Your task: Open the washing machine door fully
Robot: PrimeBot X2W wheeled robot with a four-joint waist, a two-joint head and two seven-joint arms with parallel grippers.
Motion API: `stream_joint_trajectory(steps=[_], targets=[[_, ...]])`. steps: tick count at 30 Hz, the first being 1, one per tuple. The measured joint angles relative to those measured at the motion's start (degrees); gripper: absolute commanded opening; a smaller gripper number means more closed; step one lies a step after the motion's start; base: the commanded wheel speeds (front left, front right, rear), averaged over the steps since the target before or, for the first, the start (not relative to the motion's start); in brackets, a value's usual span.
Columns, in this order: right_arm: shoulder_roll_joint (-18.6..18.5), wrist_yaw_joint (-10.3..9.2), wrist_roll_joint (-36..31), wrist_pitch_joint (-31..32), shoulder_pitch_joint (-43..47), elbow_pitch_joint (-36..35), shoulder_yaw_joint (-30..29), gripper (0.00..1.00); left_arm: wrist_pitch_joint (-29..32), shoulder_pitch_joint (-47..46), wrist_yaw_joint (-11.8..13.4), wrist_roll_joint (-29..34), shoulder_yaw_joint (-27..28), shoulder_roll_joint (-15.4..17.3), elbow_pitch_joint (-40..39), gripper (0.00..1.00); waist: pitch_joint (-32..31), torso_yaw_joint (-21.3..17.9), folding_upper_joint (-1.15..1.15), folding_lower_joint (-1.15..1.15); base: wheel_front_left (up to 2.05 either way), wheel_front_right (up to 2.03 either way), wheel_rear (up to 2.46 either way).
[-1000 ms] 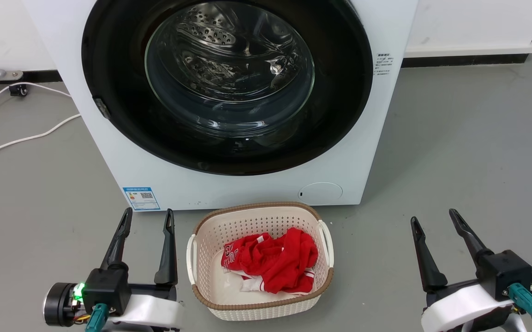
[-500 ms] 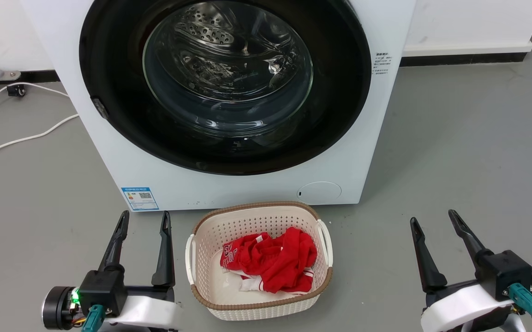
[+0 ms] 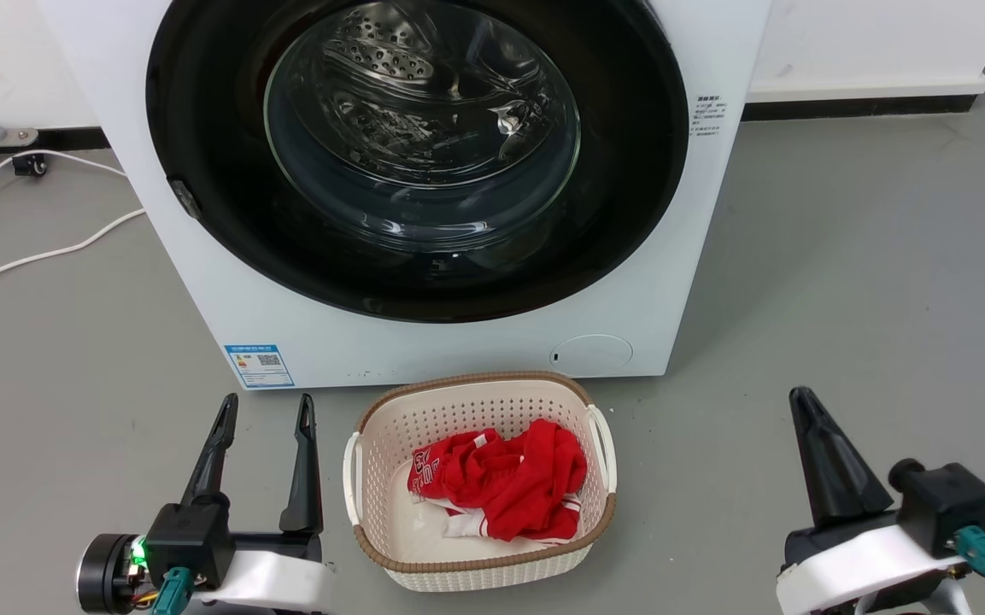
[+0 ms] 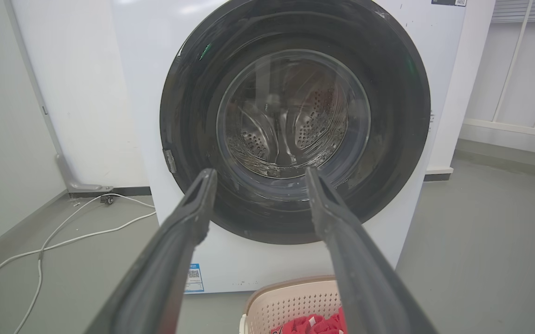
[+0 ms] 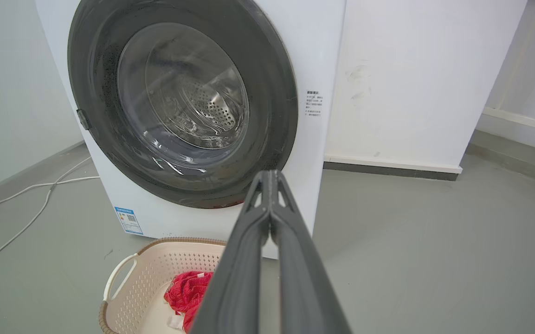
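The white washing machine (image 3: pixel 458 346) (image 4: pixel 142 93) (image 5: pixel 316 55) stands ahead of me on the grey floor. Its round glossy black door (image 3: pixel 202 102) (image 4: pixel 402 116) (image 5: pixel 276 93) with the clear glass bowl lies flat against the machine's front, a small latch tab on its left rim. My left gripper (image 3: pixel 266 408) (image 4: pixel 258 174) hovers open low at the left, well short of the machine, nothing between its fingers. At the lower right, my right gripper (image 3: pixel 802 400) (image 5: pixel 271 174) is shut with its fingers pressed together, holding nothing.
A cream basket (image 3: pixel 372 427) (image 4: pixel 286 301) (image 5: pixel 156 264) with red clothes (image 3: pixel 501 478) sits on the floor between my grippers, just before the machine. White cables (image 3: pixel 39 252) trail over the floor at the left. Open grey floor stretches to the right.
My right gripper has gone from open to shut and its wrist has shifted slightly. The left gripper stays open in nearly the same place.
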Motion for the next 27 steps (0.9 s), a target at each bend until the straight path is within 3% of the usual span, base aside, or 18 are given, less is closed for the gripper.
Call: stream_joint_trajectory(steps=[6,16,23,27], targets=[[0.02,-0.01,9.44,-5.21,-2.11,-1.19,0.09,0.0,0.0,-0.03,0.15,-0.02,0.44,-0.09,0.19,1.0,0.41,-0.1,0.0,0.0,0.0,0.0,0.0],[0.04,-0.01,41.29,-8.54,-13.06,1.89,-1.51,0.0,0.0,-1.63,0.38,-0.19,1.07,-0.18,0.27,1.0,2.12,0.35,0.0,0.0,0.0,0.0,0.0],[0.08,-0.01,67.38,-3.53,-29.39,11.23,-7.06,0.0,-0.08,-4.51,-0.07,0.07,1.24,-0.22,-0.45,1.0,5.33,1.21,0.0,0.0,0.0,0.0,0.0],[-0.31,-0.02,72.64,1.18,-39.01,19.09,-10.73,0.0,-0.08,-6.62,-0.18,0.05,1.18,-0.24,-1.04,1.0,7.77,1.75,0.0,0.0,0.0,0.0,0.0]])
